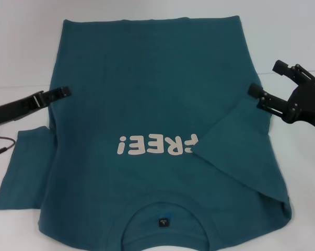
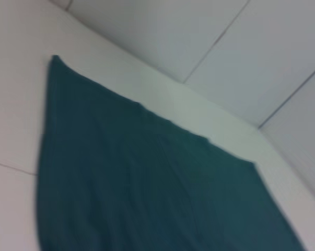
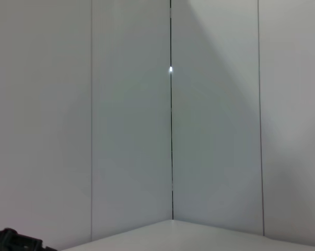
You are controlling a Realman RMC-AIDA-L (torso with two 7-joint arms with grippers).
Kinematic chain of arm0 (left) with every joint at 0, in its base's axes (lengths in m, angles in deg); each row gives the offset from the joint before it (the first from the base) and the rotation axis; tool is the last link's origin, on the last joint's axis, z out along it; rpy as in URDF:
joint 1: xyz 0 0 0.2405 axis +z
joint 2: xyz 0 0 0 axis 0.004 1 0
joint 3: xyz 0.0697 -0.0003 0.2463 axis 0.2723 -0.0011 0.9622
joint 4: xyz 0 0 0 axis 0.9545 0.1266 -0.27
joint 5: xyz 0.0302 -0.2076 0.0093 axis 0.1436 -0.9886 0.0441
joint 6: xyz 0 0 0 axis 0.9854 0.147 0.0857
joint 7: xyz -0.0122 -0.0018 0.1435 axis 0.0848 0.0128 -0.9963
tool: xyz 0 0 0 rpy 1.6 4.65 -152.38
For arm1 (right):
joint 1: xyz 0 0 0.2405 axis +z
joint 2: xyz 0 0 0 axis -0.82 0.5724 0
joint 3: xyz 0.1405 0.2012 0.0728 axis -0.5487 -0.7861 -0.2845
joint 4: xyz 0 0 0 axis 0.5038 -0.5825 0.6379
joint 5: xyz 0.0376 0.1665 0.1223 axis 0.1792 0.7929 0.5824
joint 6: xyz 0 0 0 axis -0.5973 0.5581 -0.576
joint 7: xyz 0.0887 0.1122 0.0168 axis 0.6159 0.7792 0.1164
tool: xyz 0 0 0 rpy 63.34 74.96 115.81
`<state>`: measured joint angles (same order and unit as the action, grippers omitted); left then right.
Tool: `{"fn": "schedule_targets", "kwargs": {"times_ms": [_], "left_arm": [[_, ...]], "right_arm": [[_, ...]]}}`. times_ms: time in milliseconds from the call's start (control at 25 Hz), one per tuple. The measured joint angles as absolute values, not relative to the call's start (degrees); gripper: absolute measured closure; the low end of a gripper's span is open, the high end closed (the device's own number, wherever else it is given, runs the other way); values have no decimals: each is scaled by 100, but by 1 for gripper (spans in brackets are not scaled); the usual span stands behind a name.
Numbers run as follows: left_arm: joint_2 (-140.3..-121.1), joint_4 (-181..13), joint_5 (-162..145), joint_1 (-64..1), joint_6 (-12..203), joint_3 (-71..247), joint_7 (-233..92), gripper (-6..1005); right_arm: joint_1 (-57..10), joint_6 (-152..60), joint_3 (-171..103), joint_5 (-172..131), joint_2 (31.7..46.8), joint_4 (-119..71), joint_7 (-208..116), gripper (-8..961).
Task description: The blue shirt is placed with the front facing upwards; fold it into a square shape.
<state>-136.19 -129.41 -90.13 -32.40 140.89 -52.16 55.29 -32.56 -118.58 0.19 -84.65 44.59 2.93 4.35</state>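
Observation:
The blue shirt (image 1: 147,104) lies spread front up on the white table, collar toward me, with its white lettering (image 1: 147,145) upside down. One sleeve (image 1: 235,146) is folded inward over the chest and covers the first letter. The other sleeve (image 1: 24,167) lies flat, spread outward. My right gripper (image 1: 263,78) is open just off the shirt's right edge, holding nothing. At the shirt's left edge hangs my left gripper (image 1: 66,92), fingers open, with no cloth seen in them. The left wrist view shows the shirt, the white table and wall panels.
White table (image 1: 21,47) surrounds the shirt, with a seam line running across it. A thin cable (image 1: 0,149) hangs beside my left arm. A small dark neck label (image 1: 163,222) sits inside the collar. The right wrist view shows white wall panels (image 3: 120,130).

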Motion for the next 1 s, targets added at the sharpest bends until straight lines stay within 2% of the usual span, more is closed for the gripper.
{"fn": "schedule_targets", "kwargs": {"times_ms": [320, 680, 1000], "left_arm": [[-13257, -13250, -7506, -3666, 14212, -5212, 6910, 126], [-12860, -13745, -5957, -4133, 15524, -5215, 8299, 130], [-12702, -14620, -5800, -4182, 17169, -5278, 8395, 129]], "right_arm": [[-3229, -11788, 11, -8516, 4518, 203, 458, 30], [-3186, -11682, -3, -8523, 4533, 137, 459, 31], [-3044, -11431, 37, -8533, 4548, 85, 503, 31]]}}
